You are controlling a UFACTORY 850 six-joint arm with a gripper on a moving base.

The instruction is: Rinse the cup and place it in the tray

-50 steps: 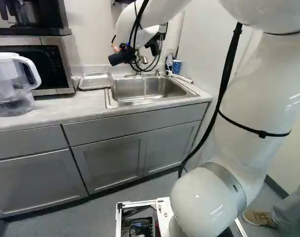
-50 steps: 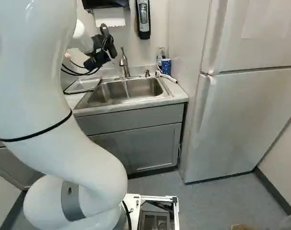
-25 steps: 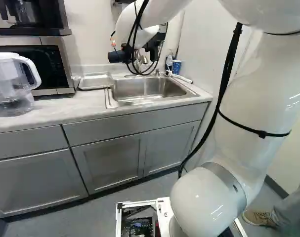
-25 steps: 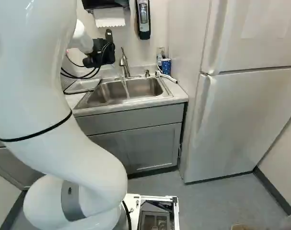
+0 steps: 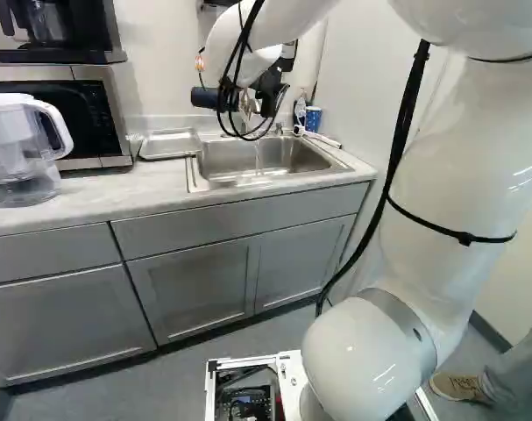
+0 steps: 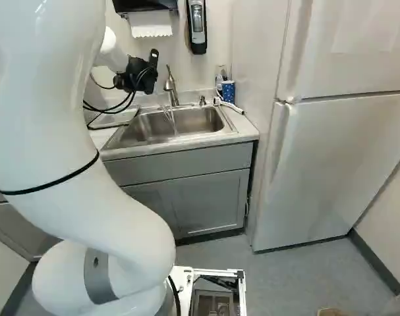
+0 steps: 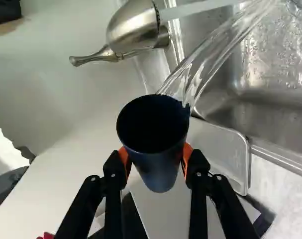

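In the right base view my gripper (image 6: 139, 76) hangs over the left part of the sink (image 6: 127, 139), beside the faucet (image 6: 170, 84). The wrist view shows my gripper (image 7: 154, 162) shut on a dark blue cup (image 7: 159, 167), an orange pad on either side. The cup's dark mouth is open towards the camera. Clear water (image 7: 218, 47) streams between its rim and the sink basin, while a separate jet runs from the faucet (image 7: 133, 27). The metal tray (image 5: 169, 143) lies on the counter left of the sink.
A blue patterned cup (image 6: 228, 91) and a clear bottle (image 5: 301, 109) stand in the back corner by a white hose (image 6: 231, 106). Left are a water pitcher (image 5: 20, 149) and a microwave (image 5: 99, 114). A fridge (image 6: 338, 158) stands right of the sink.
The gripper has turned at the wrist, its cables swinging with it, while staying near the faucet. The base and the tray have kept their places.
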